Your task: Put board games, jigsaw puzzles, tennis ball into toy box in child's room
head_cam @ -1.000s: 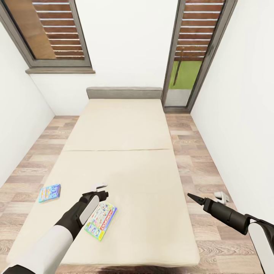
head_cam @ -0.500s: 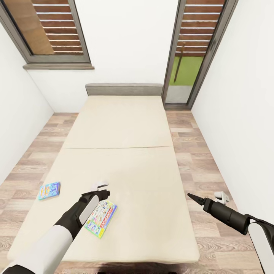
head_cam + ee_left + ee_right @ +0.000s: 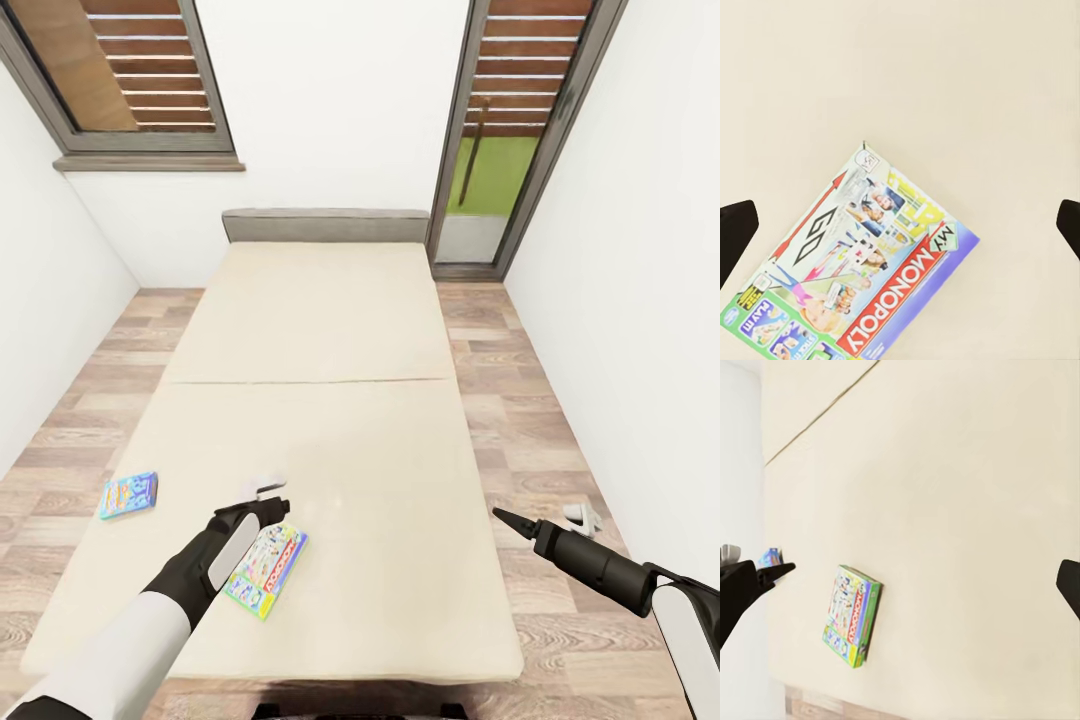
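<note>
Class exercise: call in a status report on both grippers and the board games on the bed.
Left gripper open, above Monopoly box, nothing held. Right gripper open, empty, off bed's side. Second board game flat near bed edge. Nothing in the way.

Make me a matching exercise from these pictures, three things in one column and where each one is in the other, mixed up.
Things:
1. Monopoly box
2. small blue game box
3. right end effector

Places:
A. over the floor beside the bed
B. near the bed's left edge
C. under the left end effector

Pairs: 1-C, 2-B, 3-A
</note>
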You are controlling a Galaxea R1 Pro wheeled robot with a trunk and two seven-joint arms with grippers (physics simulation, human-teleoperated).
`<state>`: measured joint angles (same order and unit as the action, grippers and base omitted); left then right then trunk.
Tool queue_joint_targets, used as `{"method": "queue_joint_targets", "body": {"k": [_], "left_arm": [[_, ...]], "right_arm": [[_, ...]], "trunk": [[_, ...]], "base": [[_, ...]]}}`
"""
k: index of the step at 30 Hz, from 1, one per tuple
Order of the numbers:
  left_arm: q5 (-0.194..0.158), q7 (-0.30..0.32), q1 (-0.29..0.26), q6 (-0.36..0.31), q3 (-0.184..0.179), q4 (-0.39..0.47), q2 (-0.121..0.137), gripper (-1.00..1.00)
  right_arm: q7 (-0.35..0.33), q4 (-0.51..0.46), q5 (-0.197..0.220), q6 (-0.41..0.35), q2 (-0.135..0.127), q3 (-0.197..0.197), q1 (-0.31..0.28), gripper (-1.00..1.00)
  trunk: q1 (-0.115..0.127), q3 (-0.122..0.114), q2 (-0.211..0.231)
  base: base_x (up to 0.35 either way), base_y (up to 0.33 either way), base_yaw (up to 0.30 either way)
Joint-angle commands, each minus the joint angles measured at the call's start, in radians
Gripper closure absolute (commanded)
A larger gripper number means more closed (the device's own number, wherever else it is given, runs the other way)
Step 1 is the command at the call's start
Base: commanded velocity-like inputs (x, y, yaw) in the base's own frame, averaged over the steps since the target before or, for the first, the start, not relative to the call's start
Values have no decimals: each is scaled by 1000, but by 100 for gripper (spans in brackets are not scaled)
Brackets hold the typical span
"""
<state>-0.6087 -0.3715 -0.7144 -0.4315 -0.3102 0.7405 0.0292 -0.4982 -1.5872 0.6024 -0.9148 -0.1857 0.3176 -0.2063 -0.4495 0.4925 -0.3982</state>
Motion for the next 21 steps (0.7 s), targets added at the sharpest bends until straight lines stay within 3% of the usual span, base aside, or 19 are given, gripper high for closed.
{"method": "queue_joint_targets", "body": {"k": [1,12,16,21], "left_arm": [[-10,-10,-1,7,-7,2,1,-100],[52,-5,-5,65,0,-10,2,-100],[54,7,-54,63,3,-27,7,-100],[56,42,-119,67,5,-125,17,-100]], "right_arm": [[-5,0,-3,-6,0,1,-1,-100],[-4,2,-3,-6,0,1,-2,-100],[-4,2,-3,-6,1,1,-2,-100],[-3,3,-3,-6,1,1,-2,-100]], "trunk": [[0,3,-2],[0,21,-2],[0,28,-2],[0,36,-2]], "base": [[0,0,0],[0,0,0],[0,0,0],[0,0,0]]}}
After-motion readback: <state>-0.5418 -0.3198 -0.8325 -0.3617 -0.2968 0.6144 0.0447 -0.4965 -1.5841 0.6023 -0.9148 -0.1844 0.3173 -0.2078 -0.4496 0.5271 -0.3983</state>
